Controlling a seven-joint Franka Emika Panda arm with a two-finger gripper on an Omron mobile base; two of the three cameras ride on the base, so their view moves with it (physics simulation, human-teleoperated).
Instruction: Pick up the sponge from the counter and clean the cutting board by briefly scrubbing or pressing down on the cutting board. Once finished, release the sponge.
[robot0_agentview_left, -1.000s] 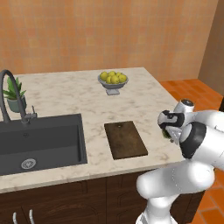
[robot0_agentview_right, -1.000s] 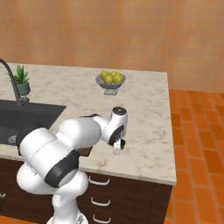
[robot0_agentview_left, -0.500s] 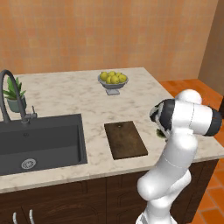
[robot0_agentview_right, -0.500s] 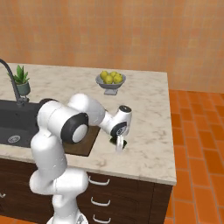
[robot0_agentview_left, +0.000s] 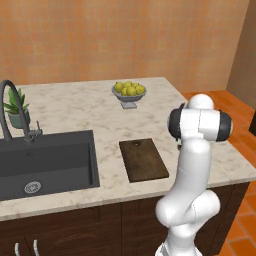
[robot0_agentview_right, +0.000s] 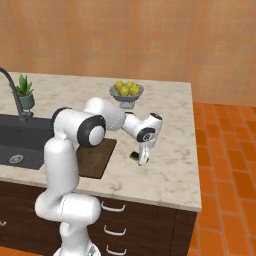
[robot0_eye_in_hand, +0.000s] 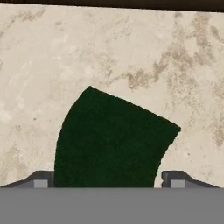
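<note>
Since a second ago the arm has swung its elbow up and reached out over the tabletop (robot0_agentview_right: 170, 172), carrying the end effector (robot0_agentview_right: 143, 156) farther back; the sponge (robot0_eye_in_hand: 109, 140) has shifted a little back and to the left. In the right base view the sponge (robot0_agentview_right: 135, 155) lies on the stone just right of the cutting board (robot0_agentview_right: 95, 157), apart from it, with the hand directly over it. The hand view looks straight down on the dark top of the sponge, and the two fingertips (robot0_eye_in_hand: 41, 179) stand wide, one to each side of the block, neither visibly touching it.

Judging from this, the step in hand is the pick-up. To do it well the hand should sink until the tips straddle the sponge's sides near the stone, then close evenly; the block sits slightly turned against the finger line, so a small wrist roll would likely give a squarer hold. A soft block may squash, so a gentle squeeze should do.

On the far side of the tabletop a grey footed bowl (robot0_agentview_left: 129, 97) holds a heap of yellow lemons (robot0_agentview_left: 129, 88). To the left the dark sink basin (robot0_agentview_left: 45, 160) shows only its drain, and a small pot (robot0_agentview_left: 18, 119) behind the tap holds a green plant.
</note>
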